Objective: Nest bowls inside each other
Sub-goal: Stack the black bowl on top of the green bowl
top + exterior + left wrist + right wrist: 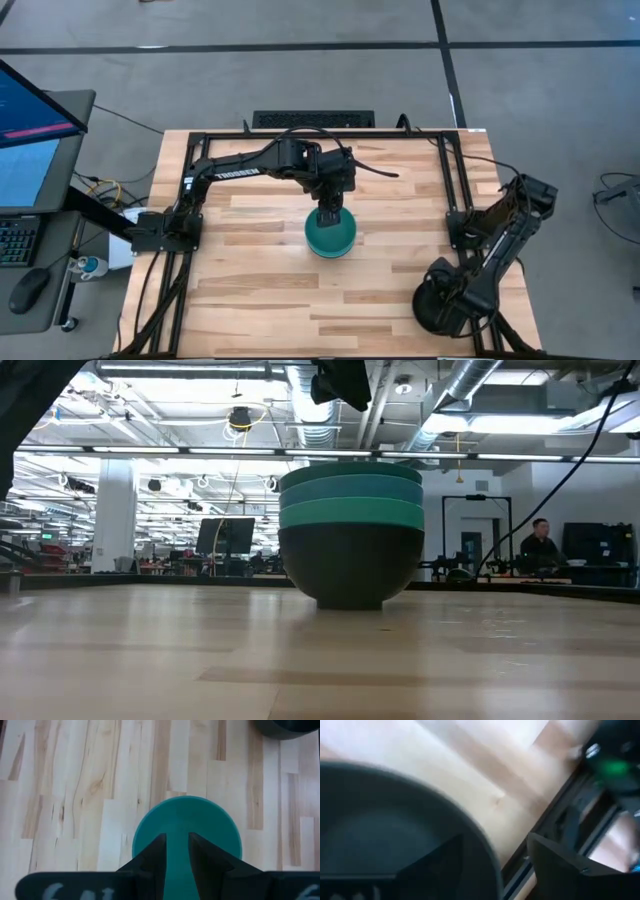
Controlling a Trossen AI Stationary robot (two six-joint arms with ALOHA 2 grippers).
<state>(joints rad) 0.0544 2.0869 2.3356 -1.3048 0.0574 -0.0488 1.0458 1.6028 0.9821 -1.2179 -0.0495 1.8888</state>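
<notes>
A stack of bowls [332, 238] stands on its black bottom bowl in the middle of the table. In the low view the stack [350, 530] shows black lowest, then teal-green, then blue, then dark green. My left gripper [176, 845] hovers straight above the top bowl [200, 820], fingers pointing down and a narrow gap apart, clear of the stack [340, 380]. The second black bowl [440, 300] sits near the table's right near corner. My right gripper [495, 845] is open there, one finger inside that bowl [380, 820], one outside its rim.
Black frame rails [452, 180] run along the table's left, far and right sides, one close beside the black bowl. A keyboard [313, 120] lies past the far edge. A monitor [30, 130] stands off the left side. A person [540, 540] sits in the room behind.
</notes>
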